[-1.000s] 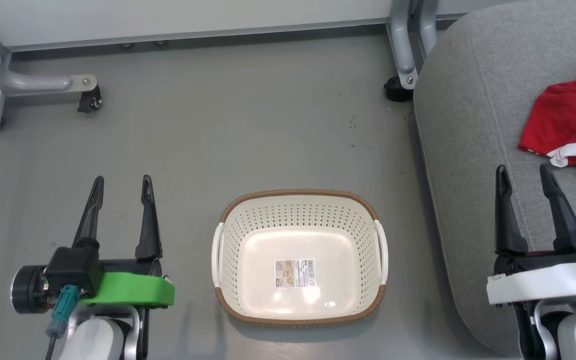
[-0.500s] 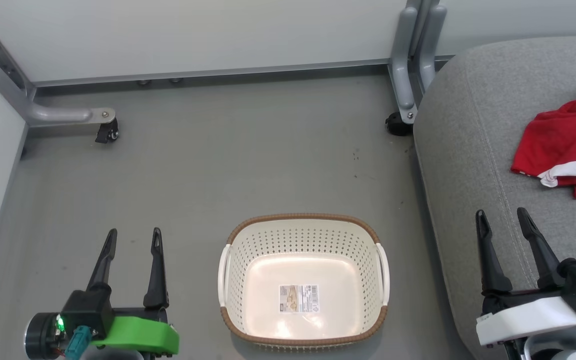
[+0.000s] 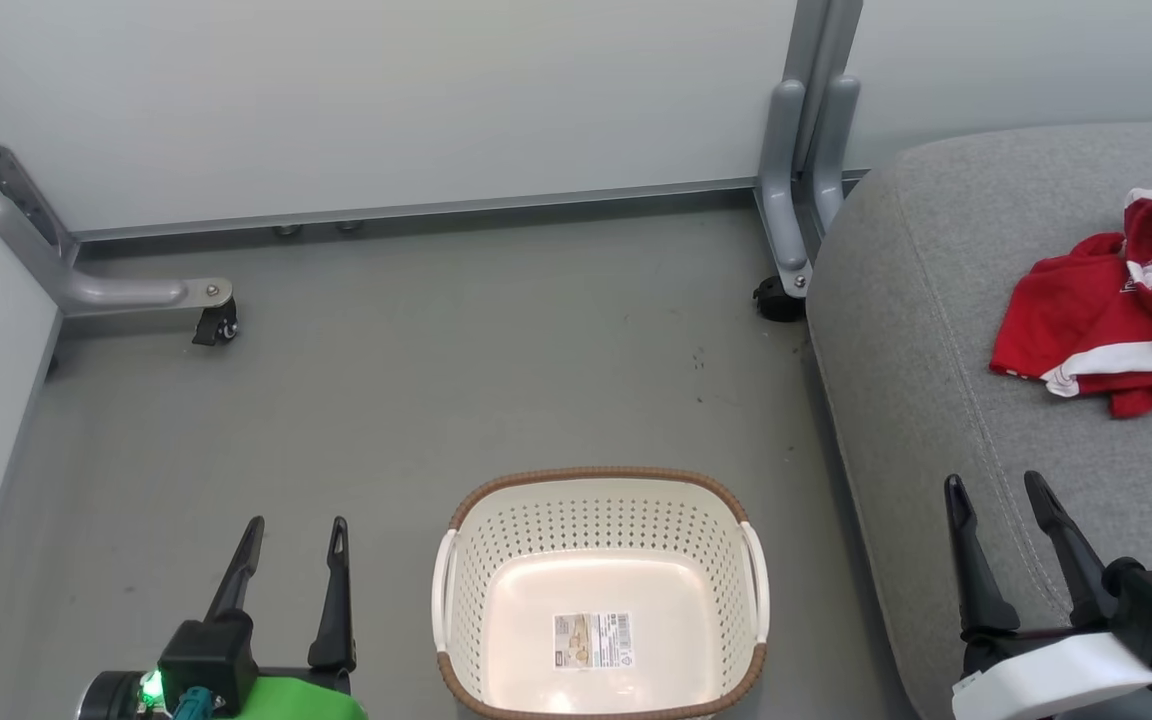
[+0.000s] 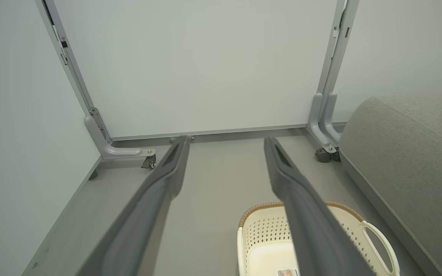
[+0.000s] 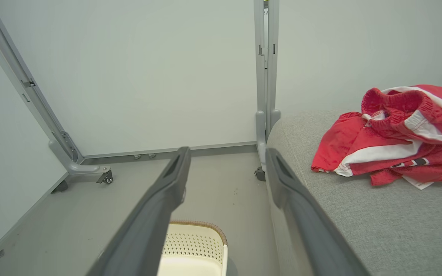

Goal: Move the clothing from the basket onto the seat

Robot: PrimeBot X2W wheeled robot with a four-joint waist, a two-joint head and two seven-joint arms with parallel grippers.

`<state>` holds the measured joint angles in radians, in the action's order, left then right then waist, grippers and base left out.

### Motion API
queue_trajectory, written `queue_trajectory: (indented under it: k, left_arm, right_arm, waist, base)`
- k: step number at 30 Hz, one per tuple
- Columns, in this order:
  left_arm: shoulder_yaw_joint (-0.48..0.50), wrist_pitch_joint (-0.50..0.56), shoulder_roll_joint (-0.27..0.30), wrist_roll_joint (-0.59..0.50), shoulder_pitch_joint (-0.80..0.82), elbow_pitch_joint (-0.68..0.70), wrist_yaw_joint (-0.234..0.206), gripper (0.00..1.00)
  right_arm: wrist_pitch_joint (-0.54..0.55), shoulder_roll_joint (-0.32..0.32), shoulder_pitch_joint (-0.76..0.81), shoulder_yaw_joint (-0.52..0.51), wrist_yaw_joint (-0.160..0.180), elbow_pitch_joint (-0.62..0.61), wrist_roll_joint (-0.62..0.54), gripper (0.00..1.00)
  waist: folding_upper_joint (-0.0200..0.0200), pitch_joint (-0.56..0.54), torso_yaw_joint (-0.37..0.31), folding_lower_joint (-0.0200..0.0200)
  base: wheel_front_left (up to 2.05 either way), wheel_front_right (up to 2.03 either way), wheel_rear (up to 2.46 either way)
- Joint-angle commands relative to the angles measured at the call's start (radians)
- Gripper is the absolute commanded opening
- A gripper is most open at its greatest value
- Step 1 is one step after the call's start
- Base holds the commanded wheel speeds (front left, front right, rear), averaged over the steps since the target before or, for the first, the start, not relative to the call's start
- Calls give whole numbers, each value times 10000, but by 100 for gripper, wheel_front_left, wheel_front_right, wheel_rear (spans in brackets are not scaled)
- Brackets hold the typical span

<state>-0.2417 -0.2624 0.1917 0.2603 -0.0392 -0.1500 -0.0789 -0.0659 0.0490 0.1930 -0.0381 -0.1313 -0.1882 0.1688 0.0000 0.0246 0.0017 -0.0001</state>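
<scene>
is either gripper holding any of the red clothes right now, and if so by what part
Nothing is held. The left gripper and right gripper are both open and empty. The red clothes lie on the seat, and the basket holds no clothes.

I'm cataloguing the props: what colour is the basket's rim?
Brown with a woven look, around the cream-white basket; clearest in the head view.

The left gripper (image 3: pixel 297 522) has two long, tapered dark fingers (image 3: pixel 335 590), a black housing (image 3: pixel 206 650), a bright green plastic shroud (image 3: pixel 296 700), a lit green indicator (image 3: pixel 149 687) and a teal cable plug (image 3: pixel 191 703). The right gripper (image 3: pixel 994 480) has matching fingers and a white plastic shroud (image 3: pixel 1036 685).
</scene>
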Motion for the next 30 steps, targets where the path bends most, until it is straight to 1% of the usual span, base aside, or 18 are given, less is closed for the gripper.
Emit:
queue_trajectory:
  k: [1,23,24,27,30]
  left_arm:
    - [-11,-31,-20,-33,-202,-72,51,100]
    - [98,-31,-81,-81,-115,-290,181,100]
    - [87,0,-106,-69,-100,-270,145,0]
    - [87,58,-191,66,-120,-477,166,0]
    - [212,196,-238,640,-65,-475,243,0]
  right_arm:
    - [34,26,138,-1,9,32,-1,100]
    - [132,27,229,37,7,-6,15,100]
    - [125,0,120,58,2,14,2,0]
    - [106,-40,134,116,0,219,137,0]
    - [121,-7,54,130,0,319,777,0]
  waist:
    - [0,-60,-25,1]
    - [0,-82,-23,1]
    - [0,-82,-24,1]
    - [0,-81,-24,1]
    - [0,-84,-23,1]
  base:
    - [0,0,0]
    - [0,0,0]
    - [0,0,0]
    - [0,0,0]
    - [0,0,0]
